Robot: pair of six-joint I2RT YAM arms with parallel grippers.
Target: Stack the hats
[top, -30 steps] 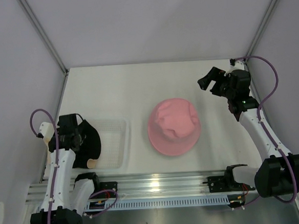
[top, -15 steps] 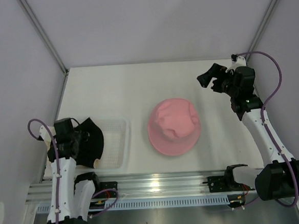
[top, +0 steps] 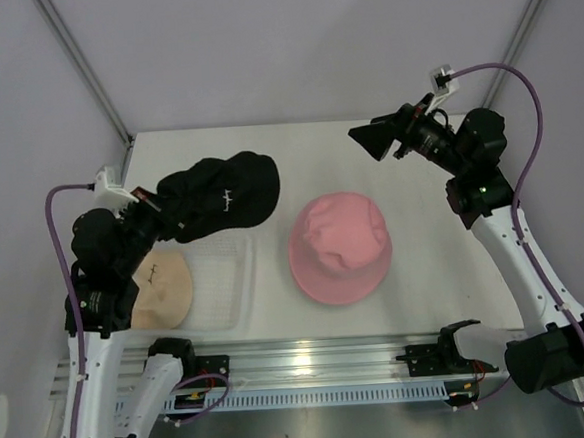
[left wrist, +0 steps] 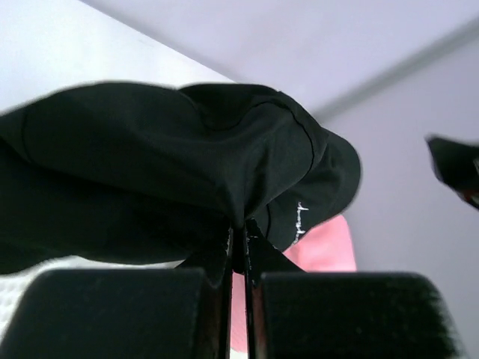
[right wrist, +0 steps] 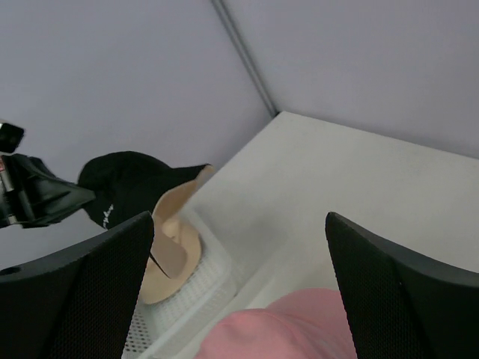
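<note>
At the left of the top view, the left gripper [left wrist: 238, 247] pinches a fold of the limp black hat [top: 220, 196], held up over the clear tray [top: 226, 274] where the beige hat [top: 162, 288] lies. The rumpled pink hat [top: 339, 248] sits mid-frame on the table [top: 268, 161], apart from both. At upper right, the right gripper [top: 382, 138] hangs spread wide and empty.
</note>
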